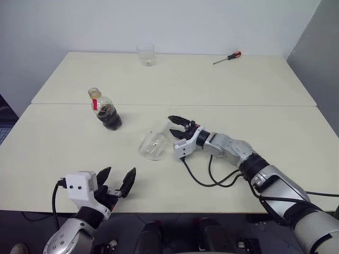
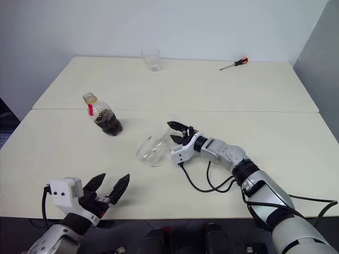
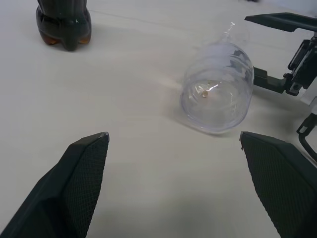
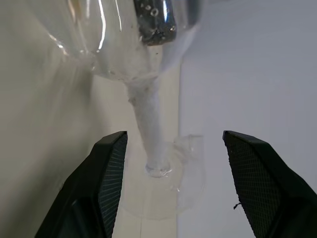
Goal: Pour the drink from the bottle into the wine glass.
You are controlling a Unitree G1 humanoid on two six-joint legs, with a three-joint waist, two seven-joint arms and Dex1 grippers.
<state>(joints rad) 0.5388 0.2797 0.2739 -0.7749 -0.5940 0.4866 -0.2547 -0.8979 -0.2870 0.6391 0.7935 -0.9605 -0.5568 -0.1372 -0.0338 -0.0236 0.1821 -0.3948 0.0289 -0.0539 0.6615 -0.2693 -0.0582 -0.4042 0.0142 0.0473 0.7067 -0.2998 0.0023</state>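
The wine glass (image 1: pixel 153 145) lies on its side in the middle of the cream table (image 1: pixel 254 90), its open bowl turned toward me. My right gripper (image 1: pixel 176 128) is open; its fingers stand on either side of the thin stem (image 4: pixel 148 119) near the round foot, with a gap on each side. The bottle (image 1: pixel 106 110), with a red neck label and dark brown drink in its lower half, stands upright to the left of the glass. My left gripper (image 1: pixel 119 173) is open and holds nothing near the table's front left edge, pointing toward the glass (image 3: pixel 218 96).
A short clear tumbler (image 1: pixel 145 54) stands at the table's far edge, and a red-handled screwdriver (image 1: pixel 228 57) lies at the far right. A black cable (image 1: pixel 209 177) loops on the table beside my right wrist. A seam (image 1: pixel 238 105) crosses the table behind the bottle.
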